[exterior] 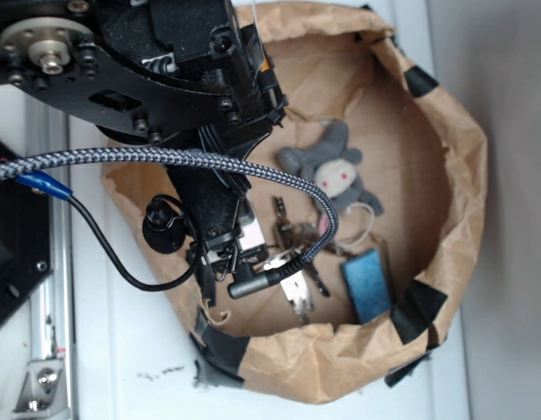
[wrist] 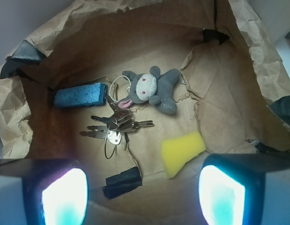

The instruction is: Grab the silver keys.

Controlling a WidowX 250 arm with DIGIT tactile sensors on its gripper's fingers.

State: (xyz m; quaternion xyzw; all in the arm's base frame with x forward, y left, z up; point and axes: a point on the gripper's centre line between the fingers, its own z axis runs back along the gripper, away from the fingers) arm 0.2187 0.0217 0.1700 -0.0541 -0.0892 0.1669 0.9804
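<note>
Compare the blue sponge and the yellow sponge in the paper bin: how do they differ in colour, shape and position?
Colour: the blue sponge is deep blue; the yellow sponge is bright yellow.
Shape: the blue sponge is a long, even rectangle; the yellow sponge looks wedge-like, wider at one end.
Position: in the wrist view the blue sponge lies left of the silver keys, the yellow sponge to their right, nearer the gripper.
Both lie flat on the brown paper, untouched.

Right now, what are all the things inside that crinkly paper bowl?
keys: one bunch, silver and dark, middle of the floor
plush mouse: one, grey, just beyond the keys
blue sponge: one, left of the mouse in the wrist view
yellow sponge: one, near right
wire ring: one, thin, by the mouse
black tape scrap: one, nearest
paper bowl: one, brown, holds everything
claw: one, open, above the floor
</note>
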